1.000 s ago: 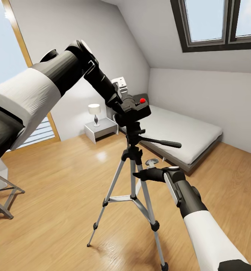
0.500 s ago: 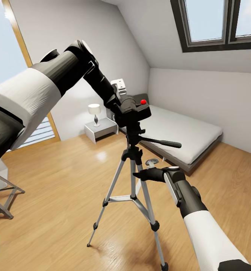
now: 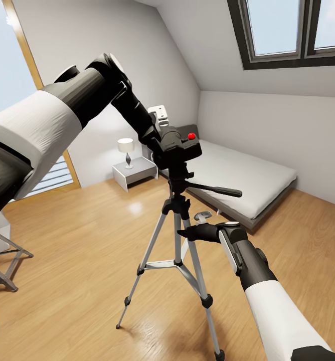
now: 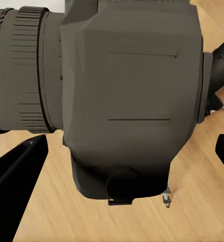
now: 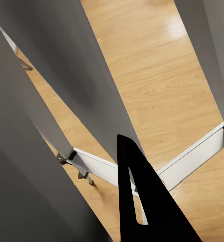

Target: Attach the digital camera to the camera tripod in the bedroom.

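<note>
The black digital camera [image 3: 185, 145] with its red button sits on top of the camera tripod [image 3: 177, 215], on the black pan head, mid-room. My left gripper [image 3: 162, 143] is at the camera's left side. In the left wrist view the camera [image 4: 127, 91] looms close, and the fingers [image 4: 18, 171] stand wide apart on either side of it without touching, so the gripper [image 4: 129, 151] is open. My right gripper [image 3: 183, 232] is shut and points at the tripod's silver legs just below the hub. The right wrist view has its fingers [image 5: 137, 201] together in front of a tripod leg [image 5: 86, 96].
A low grey bed [image 3: 247, 180] lies behind the tripod under the sloped ceiling and skylight [image 3: 288, 30]. A white nightstand [image 3: 132, 170] with a lamp stands against the back wall. A grey metal stool [image 3: 2, 260] is at the left edge. Light wood floor [image 3: 77, 240] surrounds the tripod.
The left gripper and the camera have shifted very slightly downward on the pan head. The right arm and the tripod have not moved.
</note>
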{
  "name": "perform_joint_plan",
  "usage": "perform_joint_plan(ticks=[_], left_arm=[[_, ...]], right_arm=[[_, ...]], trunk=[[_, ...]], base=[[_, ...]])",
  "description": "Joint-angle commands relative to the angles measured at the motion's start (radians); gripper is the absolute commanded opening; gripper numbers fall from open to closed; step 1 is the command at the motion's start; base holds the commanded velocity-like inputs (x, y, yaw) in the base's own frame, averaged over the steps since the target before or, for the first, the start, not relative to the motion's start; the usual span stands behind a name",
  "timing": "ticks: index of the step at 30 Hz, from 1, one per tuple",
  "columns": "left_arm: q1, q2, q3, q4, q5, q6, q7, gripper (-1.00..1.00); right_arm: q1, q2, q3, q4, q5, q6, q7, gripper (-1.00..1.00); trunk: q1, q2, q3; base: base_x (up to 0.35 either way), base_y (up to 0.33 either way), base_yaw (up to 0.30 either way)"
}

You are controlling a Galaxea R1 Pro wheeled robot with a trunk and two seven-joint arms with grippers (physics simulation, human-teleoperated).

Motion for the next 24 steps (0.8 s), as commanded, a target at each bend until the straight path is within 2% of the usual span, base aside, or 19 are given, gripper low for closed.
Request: perform_joint_plan(ticks=[1, 6, 7, 24], left_arm=[[-0.001, -0.001, -0.007, 0.0, -0.002, 0.01, -0.005, -1.0], [-0.001, -0.003, -0.008, 0.0, -0.003, 0.01, -0.002, -1.0], [-0.001, -0.004, -0.009, 0.0, -0.003, 0.01, -0.002, 1.0], [-0.001, -0.003, -0.01, 0.0, -0.002, 0.01, 0.0, 1.0]], right_arm=[[0.0, 0.0, 0.001, 0.001, 0.052, -0.002, 0.007, -1.0], [0.0, 0.0, 0.0, 0.001, 0.052, -0.002, 0.007, -1.0], [0.0, 0.0, 0.001, 0.001, 0.052, -0.002, 0.007, -1.0], [0.0, 0.0, 0.0, 0.001, 0.052, -0.002, 0.008, -1.0]], trunk=[[0.001, -0.001, -0.003], [0.001, -0.001, -0.003], [0.001, -0.001, -0.003], [0.001, -0.001, -0.003]], base=[[0.0, 0.0, 0.0], [0.0, 0.0, 0.0], [0.0, 0.0, 0.0], [0.0, 0.0, 0.0]])
